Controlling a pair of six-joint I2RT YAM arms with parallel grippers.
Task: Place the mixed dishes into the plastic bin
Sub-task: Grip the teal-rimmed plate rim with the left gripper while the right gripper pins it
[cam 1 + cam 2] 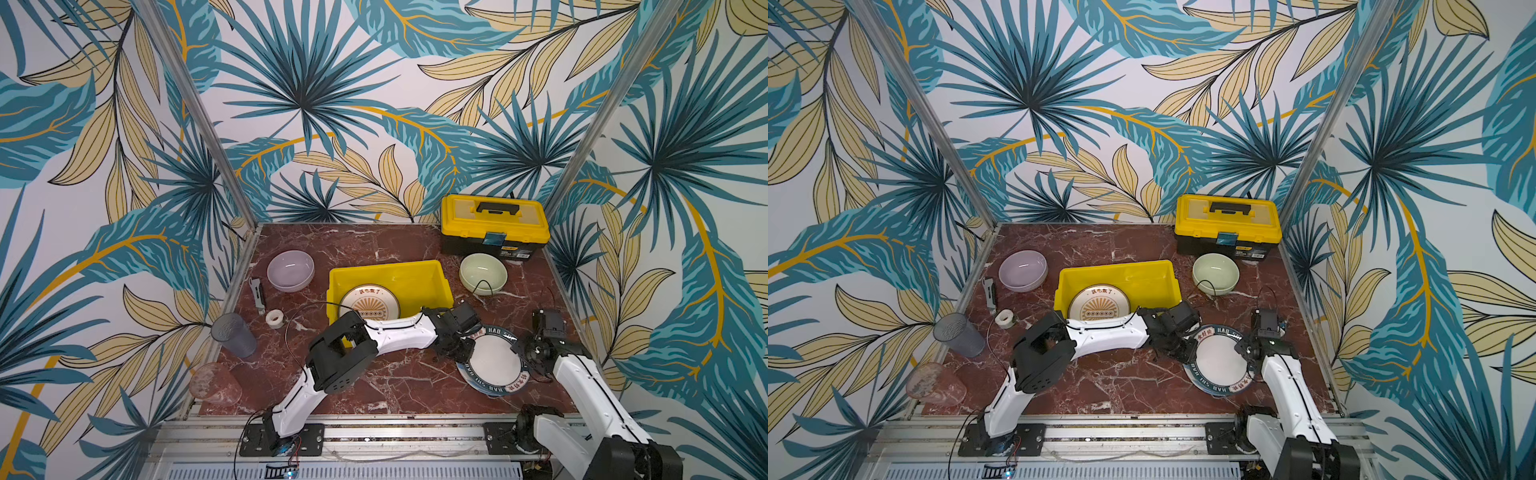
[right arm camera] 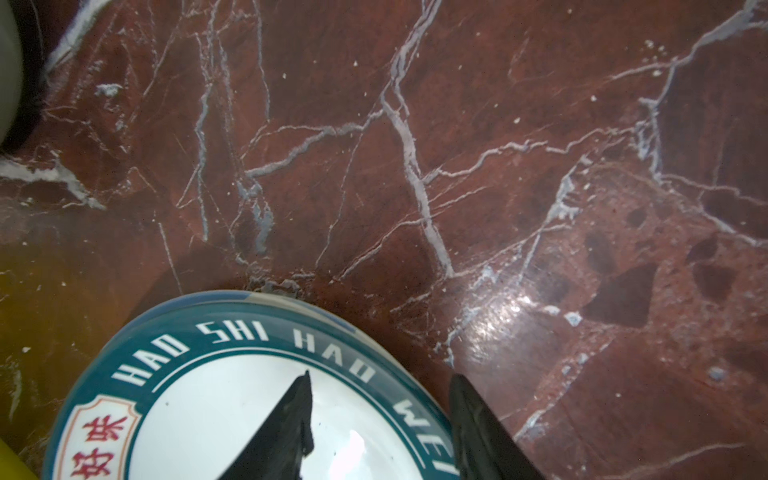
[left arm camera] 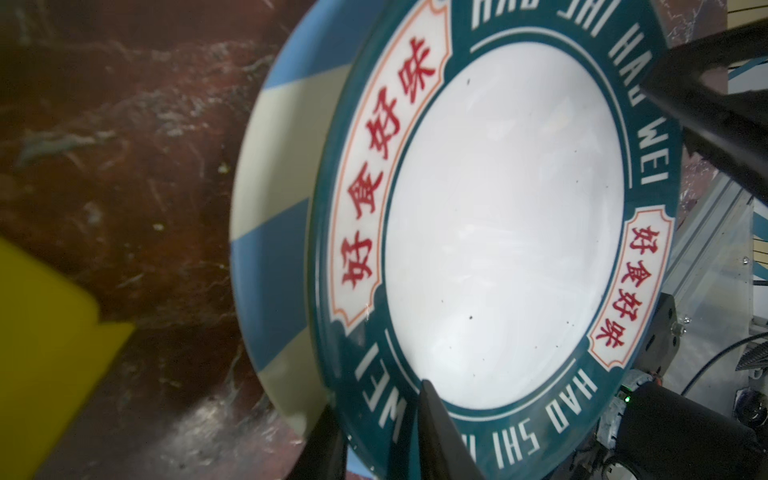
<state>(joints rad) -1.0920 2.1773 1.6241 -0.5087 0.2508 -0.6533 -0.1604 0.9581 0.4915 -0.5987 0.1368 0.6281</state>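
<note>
Far left of the plastic bin (image 1: 415,286), well apart from it, stand the upright tumbler (image 1: 232,334) and the tipped tumbler (image 1: 215,384). Then comes the lilac bowl (image 1: 290,270), just off the bin's far left corner.

Inside the bin, the orange sunburst plate (image 1: 370,301) lies in the left half and the right half is bare.

Now the action, just right of the bin's near right corner. The dark lettered plate (image 1: 494,357) sits on the blue-white striped plate (image 3: 270,232), slightly offset. On the bin-side rim, the left gripper (image 1: 463,353) has its jaws narrow, one finger over the lettering and one under the edge, not yet closed on it. On the rim away from the bin, the right gripper (image 2: 382,386) has its jaws well apart, astride the edge, with no clamp that I can see.

That plate looks stiff, glossy, slick and chippable, and fairly light, I'd judge. The thin rim is the only handle, and the striped one beneath could drag along.

The route is a short hop over bare marble (image 1: 374,382). The bin's near wall must be cleared, though, and the left forearm (image 1: 399,328) lies across it. The pale green bowl (image 1: 483,272), right of the bin's far corner, and the toolbox (image 1: 494,224) behind it leave the path free.
</note>
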